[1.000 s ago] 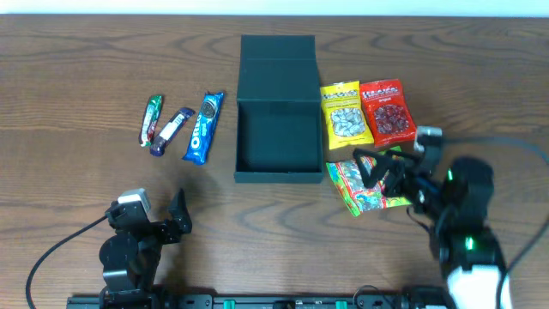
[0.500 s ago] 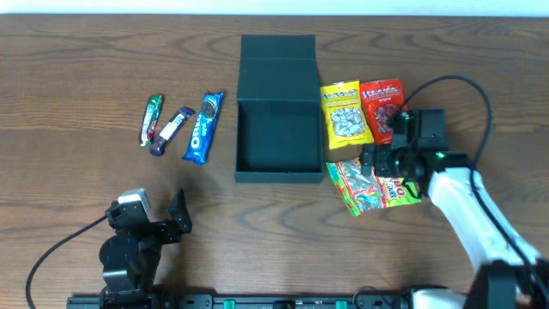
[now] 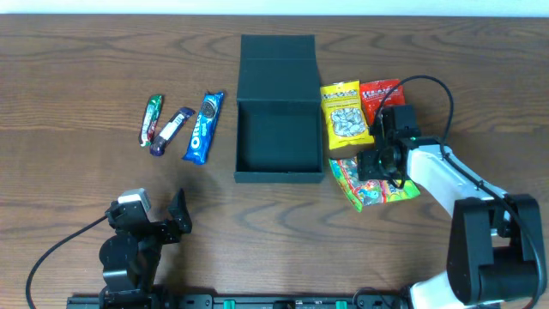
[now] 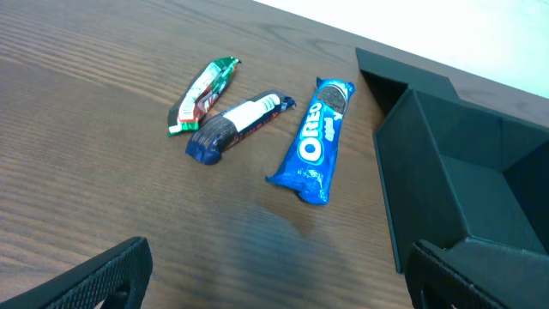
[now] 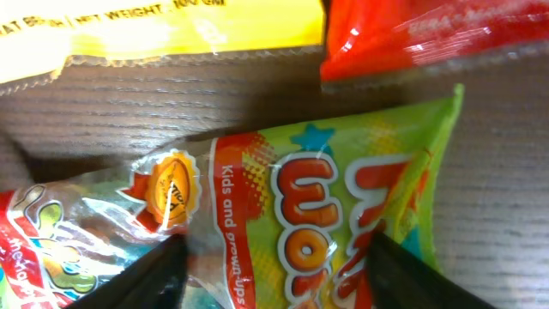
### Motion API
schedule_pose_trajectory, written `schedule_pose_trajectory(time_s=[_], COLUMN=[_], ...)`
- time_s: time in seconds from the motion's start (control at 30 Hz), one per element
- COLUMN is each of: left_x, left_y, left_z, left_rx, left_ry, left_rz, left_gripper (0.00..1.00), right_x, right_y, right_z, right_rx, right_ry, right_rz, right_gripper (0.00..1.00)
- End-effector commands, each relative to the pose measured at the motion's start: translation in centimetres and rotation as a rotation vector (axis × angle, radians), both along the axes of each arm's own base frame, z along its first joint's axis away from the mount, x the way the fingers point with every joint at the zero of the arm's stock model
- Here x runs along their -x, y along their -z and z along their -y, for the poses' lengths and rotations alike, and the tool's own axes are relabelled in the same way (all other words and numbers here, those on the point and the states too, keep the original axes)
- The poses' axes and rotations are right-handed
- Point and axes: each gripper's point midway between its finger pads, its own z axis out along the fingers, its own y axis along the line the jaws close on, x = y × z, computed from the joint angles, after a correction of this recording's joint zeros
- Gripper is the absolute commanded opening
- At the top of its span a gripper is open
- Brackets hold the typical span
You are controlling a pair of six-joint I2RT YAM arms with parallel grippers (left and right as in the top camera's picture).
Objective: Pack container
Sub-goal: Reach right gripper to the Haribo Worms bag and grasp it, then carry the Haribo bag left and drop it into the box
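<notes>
The container (image 3: 280, 137) is set open at the middle of the counter (image 3: 86, 60), its flap lid laid back on the far side, and nothing is seen inside it. No packing appears to have been done yet, as all six snacks are spread on the wood around it. A green bar (image 3: 152, 119), a dark bar (image 3: 171, 130) and an Oreo packet (image 3: 203, 127) are laid to its left. A yellow packet (image 3: 346, 113) is placed just beside its right wall, with a red packet (image 3: 375, 93) next to that.

The step in hand is judged to be the first pick. The right arm (image 3: 437, 176) is reached out over the gummy packet (image 5: 326, 206), which lies nearer than the yellow and red ones. In the right wrist view the right jaws are shown partly closed, with the fingers (image 5: 146, 283) down on the packet and its film bunched between them.

Only a finishing of the grip on the crinkly film is called for next, then a lift and a carry leftward over the container's right wall.

The left arm (image 3: 129, 236) is parked at the near edge, and the left jaws are held wide and empty.
</notes>
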Motion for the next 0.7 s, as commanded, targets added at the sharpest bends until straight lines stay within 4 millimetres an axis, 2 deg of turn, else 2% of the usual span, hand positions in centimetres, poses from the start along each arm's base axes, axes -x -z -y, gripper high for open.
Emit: schedule_pose_trajectory(time_s=[0.0, 0.13, 0.17, 0.27, 0.37, 0.5, 0.63, 0.67], left_x=[0.0, 0.0, 0.0, 0.0, 0.0, 0.0, 0.0, 0.0], left_y=[0.8, 0.8, 0.8, 0.8, 0.8, 0.8, 0.8, 0.8], left_z=[-0.1, -0.1, -0.1, -0.1, -0.1, -0.1, -0.1, -0.1], left_rx=[0.006, 0.006, 0.006, 0.006, 0.006, 0.006, 0.006, 0.006], left_ry=[-0.009, -0.009, -0.009, -0.009, -0.009, -0.009, -0.009, -0.009], left_rz=[-0.015, -0.015, -0.015, -0.015, -0.015, -0.015, -0.015, -0.015], left_gripper=[0.95, 0.95, 0.95, 0.95, 0.95, 0.95, 0.95, 0.95], right_x=[2.8, 2.8, 2.8, 2.9, 2.2, -0.4, -3.8, -4.3], right_y=[3.3, 3.3, 3.3, 2.9, 1.0, -4.1, -11.9, -13.3], right_z=[1.4, 1.4, 1.4, 1.3, 1.0, 0.6, -0.4, -0.9], right_rx=[0.090, 0.090, 0.090, 0.086, 0.070, 0.045, -0.031, -0.056], right_ry=[-0.006, -0.005, -0.005, -0.003, -0.005, 0.065, 0.204, 0.219], right_rz=[-0.121, -0.121, -0.120, -0.135, -0.139, -0.065, 0.109, 0.146], right_gripper=[0.45, 0.09, 0.03, 0.01, 0.01, 0.01, 0.01, 0.01])
